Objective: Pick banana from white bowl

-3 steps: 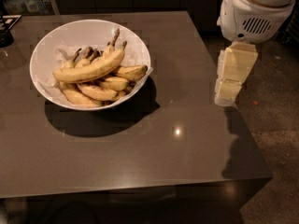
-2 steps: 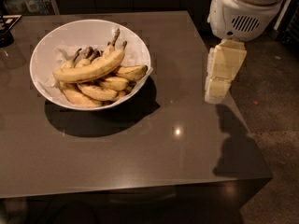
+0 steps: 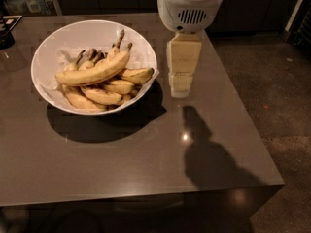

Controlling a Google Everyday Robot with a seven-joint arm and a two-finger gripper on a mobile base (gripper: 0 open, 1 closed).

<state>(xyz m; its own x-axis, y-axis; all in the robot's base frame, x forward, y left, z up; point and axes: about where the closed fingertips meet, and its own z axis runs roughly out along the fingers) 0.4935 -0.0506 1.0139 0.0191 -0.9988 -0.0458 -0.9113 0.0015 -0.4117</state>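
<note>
The white bowl (image 3: pixel 53 45) stands on the left part of the dark table and holds several bananas. The banana (image 3: pixel 95 72), the longest one, lies on top of the pile, its stem pointing up to the right. My gripper (image 3: pixel 181 89) hangs from the white arm housing (image 3: pixel 190 8) above the table, just right of the bowl's rim and apart from it. It points down and holds nothing that I can see.
The dark table (image 3: pixel 121 164) ends at a front edge and a right edge with floor beyond. A dark object (image 3: pixel 6 33) sits at the far left corner. My arm's shadow (image 3: pixel 209 154) falls on the table's right front.
My arm and gripper have moved left, from beyond the table's right edge to above the table close to the bowl. The bowl and bananas have not moved.
</note>
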